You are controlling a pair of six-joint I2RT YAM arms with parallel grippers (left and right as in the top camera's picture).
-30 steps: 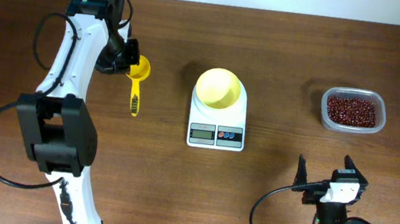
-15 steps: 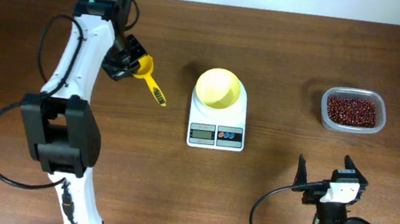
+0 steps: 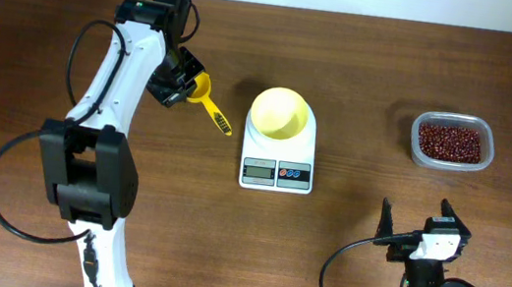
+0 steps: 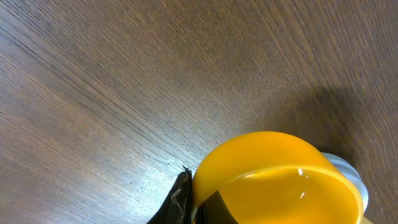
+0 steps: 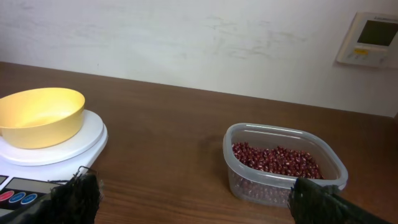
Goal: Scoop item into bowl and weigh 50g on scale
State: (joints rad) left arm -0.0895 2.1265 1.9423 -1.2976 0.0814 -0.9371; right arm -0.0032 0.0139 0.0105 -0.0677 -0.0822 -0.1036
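Scale (image 3: 276, 172), our reference: white, rectangular, with a grey display and red and blue buttons on its front edge. Bowl (image 3: 281, 113): pale yellow, round, empty, seated on the scale's platter. Beans (image 3: 450, 142): tiny, dark reddish-brown, a loose heap in a clear tub (image 3: 455, 117) well to the right of the scale, level with the bowl. Left gripper (image 3: 185, 83): near the scale's rear left corner, touching neither bowl nor scale, and well apart from the beans. We log it clamped on the cup end of a yellow scoop (image 3: 209, 106), whose handle slants toward the scale. Right gripper (image 3: 415, 219): to the front and right of the scale, fingers spread wide and holding nothing. The tub lies beyond it and the bowl off to its left. Against a second ago, we note the left gripper and scoop nearer the scale. The handle has swung from pointing straight frontward to angling at the scale. Right gripper, bowl, scale and tub are unchanged.
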